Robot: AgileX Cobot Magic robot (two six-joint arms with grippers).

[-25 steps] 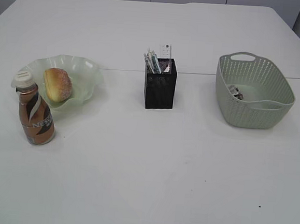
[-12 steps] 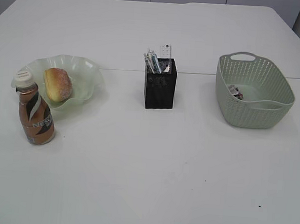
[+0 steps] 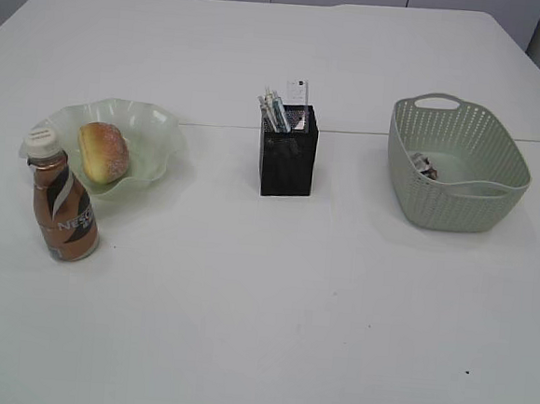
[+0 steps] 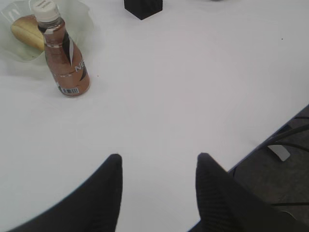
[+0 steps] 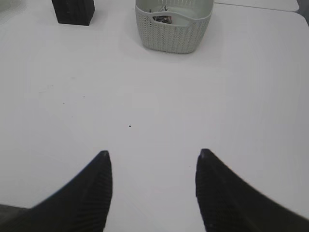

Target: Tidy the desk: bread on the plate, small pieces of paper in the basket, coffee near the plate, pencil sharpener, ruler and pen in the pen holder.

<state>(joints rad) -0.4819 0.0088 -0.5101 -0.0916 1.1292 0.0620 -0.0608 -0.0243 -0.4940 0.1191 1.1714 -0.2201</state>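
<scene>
On the white desk (image 3: 262,304) the golden bread (image 3: 103,151) lies in the pale green wavy plate (image 3: 159,126) at the left. The brown coffee (image 3: 61,201) bottle stands upright just in front of the plate, also in the left wrist view (image 4: 65,53). The black mesh pen holder (image 3: 288,152) stands in the middle with pens (image 3: 274,111) and a whitish ruler (image 3: 300,91) sticking out. The grey-green basket (image 3: 456,160) at the right holds small pieces of paper (image 3: 423,164). My left gripper (image 4: 158,157) is open over bare desk, and so is my right gripper (image 5: 153,153). No pencil sharpener shows.
The desk's near edge (image 4: 270,137) runs close to my left gripper, with a dark floor and a chair base (image 4: 282,150) beyond it. A thin seam (image 3: 220,125) crosses the tabletop behind the pen holder. A tiny dark speck (image 5: 129,126) lies ahead of my right gripper.
</scene>
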